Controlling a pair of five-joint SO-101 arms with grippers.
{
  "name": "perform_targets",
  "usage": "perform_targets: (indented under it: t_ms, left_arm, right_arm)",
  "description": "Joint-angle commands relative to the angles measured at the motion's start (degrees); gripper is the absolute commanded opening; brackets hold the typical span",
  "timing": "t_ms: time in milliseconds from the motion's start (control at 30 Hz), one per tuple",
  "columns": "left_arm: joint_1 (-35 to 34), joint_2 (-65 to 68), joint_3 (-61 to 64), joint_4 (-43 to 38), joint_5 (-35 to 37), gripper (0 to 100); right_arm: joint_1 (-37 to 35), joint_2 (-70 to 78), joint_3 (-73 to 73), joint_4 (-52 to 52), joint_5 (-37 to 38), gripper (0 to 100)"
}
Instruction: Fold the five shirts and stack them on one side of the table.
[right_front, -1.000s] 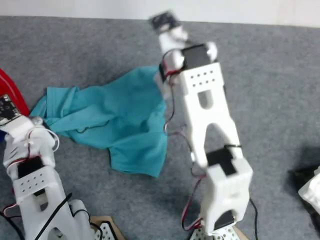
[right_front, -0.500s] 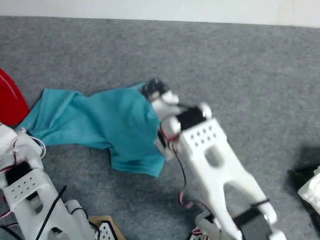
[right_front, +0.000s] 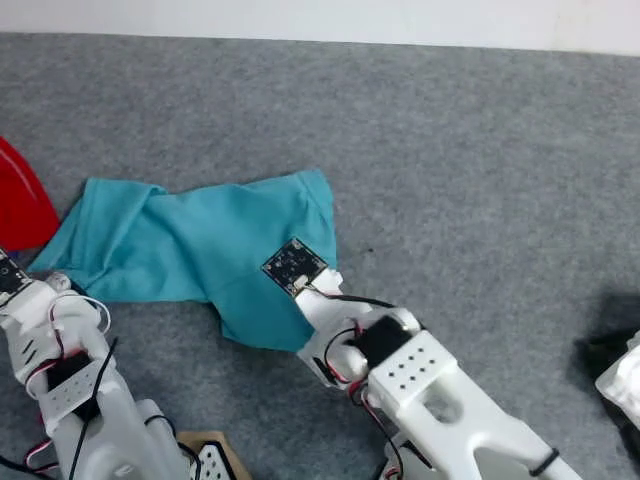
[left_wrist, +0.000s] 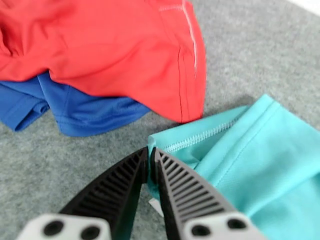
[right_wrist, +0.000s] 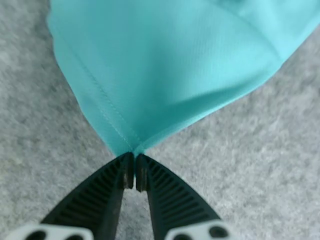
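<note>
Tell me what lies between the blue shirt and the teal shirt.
Between blue shirt and teal shirt, bare grey mat, shown in the left wrist view.

Overhead view, two close wrist views; teal shirt (right_front: 200, 240) common to all

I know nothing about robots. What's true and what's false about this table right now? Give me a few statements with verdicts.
1. The left gripper and the right gripper each pinch a corner of the teal shirt. True.
2. The teal shirt is neatly folded. False: it lies spread out and rumpled.
3. A red shirt lies partly over a blue shirt. True.
4. The table is bare wood. False: its surface is grey and felt-like.
</note>
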Motion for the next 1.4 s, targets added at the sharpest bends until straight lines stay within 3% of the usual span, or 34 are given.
perform_targets:
  t_ms: [0,133,300,400,500,767,1067,1200,1367]
  left_arm:
    - [-2.0,0.0,-0.3,-2.1,-0.1,1]
    - [-2.2,0.0,-0.4,-0.6,-0.1,3]
    - [-1.7,-0.5,-1.5,3.7,-0.1,24]
    - [-2.0,-0.5,-3.4,6.1,-0.1,31]
    - [-2.5,-0.4,-6.6,8.9,-0.1,28]
    - [-4.3,0.0,-27.1,30.0,-0.1,1]
    - [3.4,3.0,-30.8,31.3,0.8,1]
    - [4.3,15.3,-37.1,31.2,6.8,2]
    - [4.3,35.3,-50.4,31.3,7.6,2]
  right_arm:
    - [-1.0,-2.4,0.0,-0.9,-0.5,0.6]
    - [-1.0,-2.4,0.0,-0.6,-0.4,3.9]
    - [-0.7,-2.4,1.4,-0.5,0.1,19.6]
    - [-0.6,-2.9,1.2,1.5,3.7,21.4]
    - [0.4,-2.9,0.7,2.2,4.2,21.4]
    - [11.9,-2.4,-8.0,-1.4,3.9,21.4]
    - [12.6,5.8,-26.2,-1.3,-4.4,21.4]
    - [12.8,18.9,-36.0,-1.2,-6.7,21.4]
    - [13.0,32.5,-44.3,-4.8,-8.1,21.4]
